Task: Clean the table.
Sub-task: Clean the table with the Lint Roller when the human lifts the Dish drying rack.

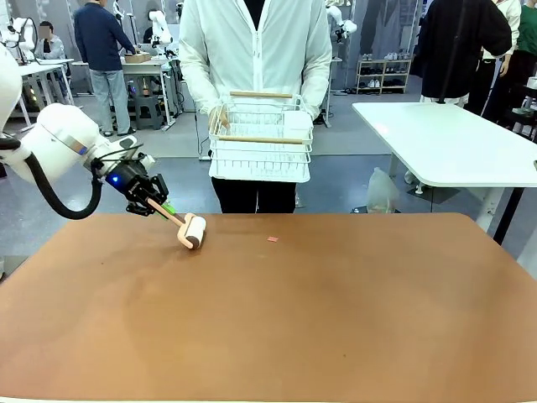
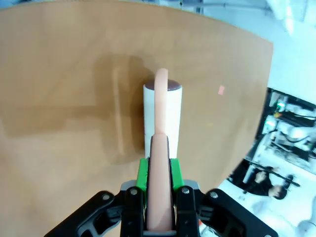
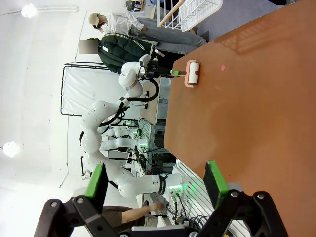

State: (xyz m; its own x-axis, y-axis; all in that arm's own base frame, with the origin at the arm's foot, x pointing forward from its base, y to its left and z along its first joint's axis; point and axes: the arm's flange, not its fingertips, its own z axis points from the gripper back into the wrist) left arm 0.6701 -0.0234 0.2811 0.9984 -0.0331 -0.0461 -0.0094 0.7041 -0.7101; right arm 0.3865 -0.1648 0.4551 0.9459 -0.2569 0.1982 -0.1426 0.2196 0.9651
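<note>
Reddish-brown table (image 1: 336,319), smooth and hard, spreads beneath the left gripper (image 1: 155,204), clamped on the handle of a seemingly light, stiff lint roller (image 1: 191,231); right gripper (image 3: 155,180) gapes wide.

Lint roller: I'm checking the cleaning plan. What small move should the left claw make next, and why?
Probably roll the lint roller toward the robot's right, onto the small pink scrap. The left claw grips its handle, the roll seems to rest on the table, and the scrap lies apart.
</note>
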